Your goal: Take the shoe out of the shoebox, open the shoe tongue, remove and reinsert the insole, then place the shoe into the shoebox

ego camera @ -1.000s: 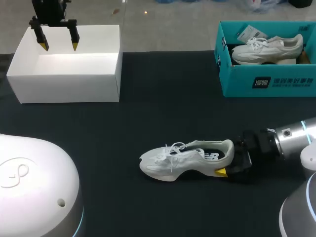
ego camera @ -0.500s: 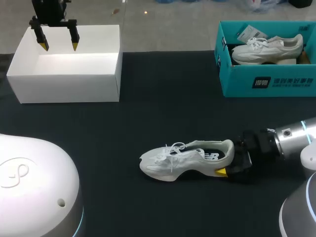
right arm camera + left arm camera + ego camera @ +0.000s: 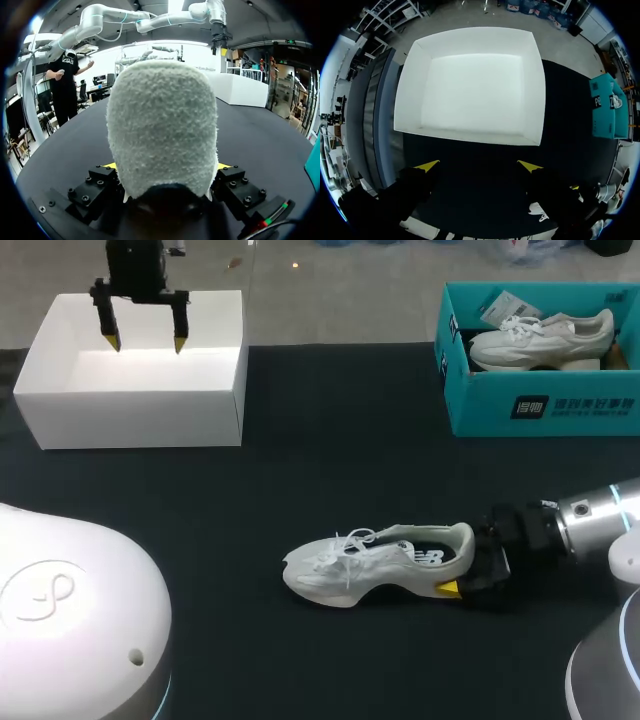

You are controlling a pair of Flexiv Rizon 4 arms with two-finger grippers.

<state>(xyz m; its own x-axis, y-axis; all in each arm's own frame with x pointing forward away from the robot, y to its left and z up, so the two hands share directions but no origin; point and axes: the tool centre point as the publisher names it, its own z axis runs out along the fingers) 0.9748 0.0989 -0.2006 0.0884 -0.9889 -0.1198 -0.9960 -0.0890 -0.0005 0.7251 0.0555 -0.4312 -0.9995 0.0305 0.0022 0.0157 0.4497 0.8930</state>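
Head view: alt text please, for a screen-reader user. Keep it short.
A white shoe sits on the dark table, toe toward the robot's left, its heel clamped in the right pincer. The left pincer hangs open over a white box at the far left; a teal shoebox at the far right holds a second white shoe.

The left pincer (image 3: 145,343) is made up of a black body and two black fingers (image 3: 415,182), each ended in a pointed yellow tip. The left arm's joint housing (image 3: 70,610), at the near left, is white and rounded. A looped emblem is embossed on it, and its lower edge is ringed in pale blue. The right arm's link (image 3: 600,512) is silver-white with a pale blue band. The right pincer (image 3: 166,165) is formed of black blocks (image 3: 95,189) studded with screw heads, and a strip (image 3: 272,218) with red and green marks is set on one.
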